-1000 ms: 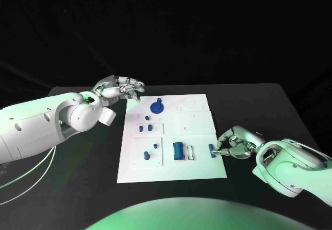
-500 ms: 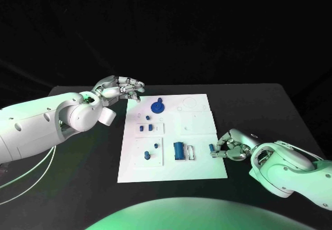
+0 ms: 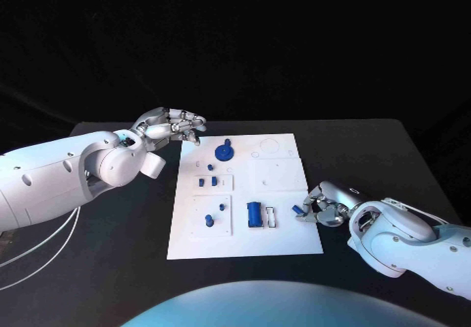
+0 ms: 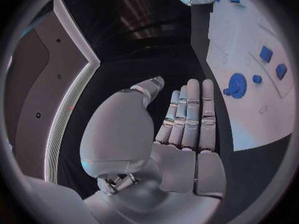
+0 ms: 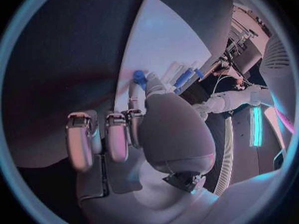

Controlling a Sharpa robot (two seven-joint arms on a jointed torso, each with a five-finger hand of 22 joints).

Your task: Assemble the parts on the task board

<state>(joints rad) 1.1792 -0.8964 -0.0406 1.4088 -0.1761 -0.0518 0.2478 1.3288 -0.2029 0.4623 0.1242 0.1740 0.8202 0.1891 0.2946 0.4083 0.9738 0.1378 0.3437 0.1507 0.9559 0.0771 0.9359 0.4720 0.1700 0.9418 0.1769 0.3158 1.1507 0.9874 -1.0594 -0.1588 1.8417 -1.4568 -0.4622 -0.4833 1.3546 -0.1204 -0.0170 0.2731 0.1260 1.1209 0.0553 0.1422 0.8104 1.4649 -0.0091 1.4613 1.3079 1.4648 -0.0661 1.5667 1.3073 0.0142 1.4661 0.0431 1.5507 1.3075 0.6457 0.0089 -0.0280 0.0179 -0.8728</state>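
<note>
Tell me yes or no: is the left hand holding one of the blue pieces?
No. In the left wrist view the left hand has its fingers straight and nothing in them, beside the white plate.

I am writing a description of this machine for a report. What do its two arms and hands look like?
Both arms are covered in smooth, rounded white shells. The left arm is bulky, has small dark dots on its shell, and thin pale cables hang below it. The right arm looks similar. The left hand and the right hand are silver metal with jointed fingers.
</note>
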